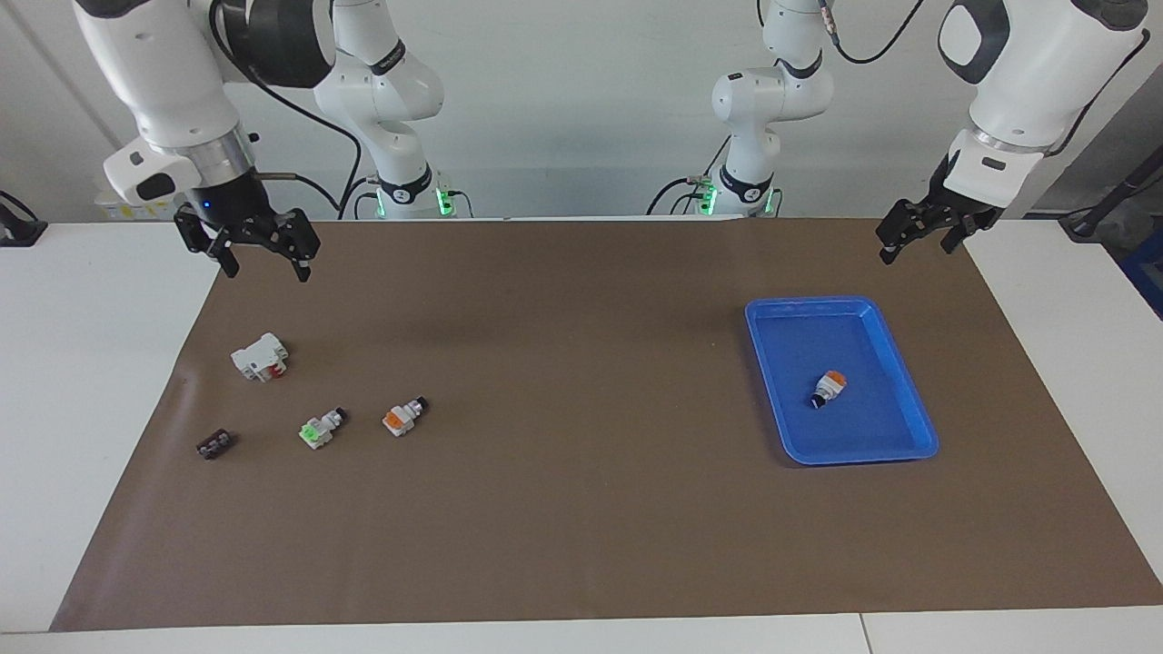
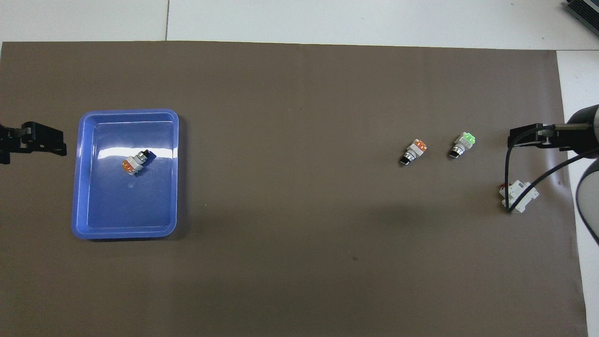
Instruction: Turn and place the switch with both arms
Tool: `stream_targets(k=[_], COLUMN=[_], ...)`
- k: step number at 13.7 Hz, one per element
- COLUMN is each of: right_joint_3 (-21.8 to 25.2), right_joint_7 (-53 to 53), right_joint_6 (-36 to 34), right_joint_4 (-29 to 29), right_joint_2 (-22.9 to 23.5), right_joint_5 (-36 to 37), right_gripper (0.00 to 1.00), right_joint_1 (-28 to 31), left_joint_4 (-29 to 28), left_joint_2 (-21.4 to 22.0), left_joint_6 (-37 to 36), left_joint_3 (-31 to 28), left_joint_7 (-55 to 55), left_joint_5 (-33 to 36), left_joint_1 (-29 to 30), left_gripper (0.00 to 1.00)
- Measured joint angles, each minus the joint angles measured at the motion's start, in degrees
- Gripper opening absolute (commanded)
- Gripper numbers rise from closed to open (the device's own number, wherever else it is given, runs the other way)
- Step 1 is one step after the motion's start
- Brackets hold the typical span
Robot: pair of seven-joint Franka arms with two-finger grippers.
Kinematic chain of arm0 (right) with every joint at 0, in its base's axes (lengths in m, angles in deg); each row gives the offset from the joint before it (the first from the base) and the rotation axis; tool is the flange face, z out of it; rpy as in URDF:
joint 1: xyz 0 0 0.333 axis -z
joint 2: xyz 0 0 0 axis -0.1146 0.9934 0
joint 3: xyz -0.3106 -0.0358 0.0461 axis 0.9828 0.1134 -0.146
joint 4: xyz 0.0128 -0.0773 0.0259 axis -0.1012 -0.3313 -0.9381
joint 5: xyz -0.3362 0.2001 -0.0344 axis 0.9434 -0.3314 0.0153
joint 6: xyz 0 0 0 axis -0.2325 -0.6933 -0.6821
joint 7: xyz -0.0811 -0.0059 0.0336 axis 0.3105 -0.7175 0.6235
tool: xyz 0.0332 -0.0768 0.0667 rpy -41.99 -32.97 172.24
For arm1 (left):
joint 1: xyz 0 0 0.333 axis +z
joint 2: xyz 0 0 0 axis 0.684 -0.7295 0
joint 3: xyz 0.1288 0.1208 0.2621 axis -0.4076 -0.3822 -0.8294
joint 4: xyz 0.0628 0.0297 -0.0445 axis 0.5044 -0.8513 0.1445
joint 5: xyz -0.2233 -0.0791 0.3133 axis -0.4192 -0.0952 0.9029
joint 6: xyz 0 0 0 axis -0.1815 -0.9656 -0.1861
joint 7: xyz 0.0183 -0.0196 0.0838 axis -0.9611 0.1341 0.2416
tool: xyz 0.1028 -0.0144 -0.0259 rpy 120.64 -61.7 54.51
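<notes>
The switch [image 1: 320, 429] with the bright green end block lies on its side on the brown mat, toward the right arm's end; it also shows in the overhead view [image 2: 462, 144]. My right gripper [image 1: 265, 265] is open and empty. It hangs in the air over the mat's corner at the robots' edge, well apart from the switch, and shows at the overhead view's edge [image 2: 529, 135]. My left gripper [image 1: 916, 252] is open and empty, raised over the mat's corner at the left arm's end, and also shows in the overhead view [image 2: 47, 142].
An orange-ended switch [image 1: 402, 416] lies beside the green one. Another orange-ended switch [image 1: 828, 389] lies in the blue tray [image 1: 909, 381] toward the left arm's end. A white block with red [image 1: 260, 355] lies nearer the robots than the green switch. A small dark part [image 1: 214, 444] lies near the mat's edge.
</notes>
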Motion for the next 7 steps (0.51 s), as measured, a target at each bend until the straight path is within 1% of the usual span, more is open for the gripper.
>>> stream_targets(k=[2, 5, 7], right_joint_3=[0.07, 0.09, 0.04], right_joint_7=[2.65, 9.88, 14.1], right_joint_6=[7.35, 17.24, 21.76], right_joint_4=[-2.95, -3.91, -4.06], right_joint_2=[3.69, 12.84, 18.24], right_joint_5=[0.0, 0.0, 0.0], right_gripper=[1.0, 1.0, 1.0], right_joint_1=[1.3, 1.92, 1.91], left_joint_4=[0.0, 0.0, 0.0], left_joint_2=[0.0, 0.0, 0.0], left_joint_6=[0.0, 0.0, 0.0], left_joint_3=[0.0, 0.0, 0.0], left_joint_7=[0.0, 0.0, 0.0], left_joint_5=[0.0, 0.0, 0.0], left_joint_1=[0.0, 0.0, 0.0], left_gripper=[1.0, 1.0, 1.0])
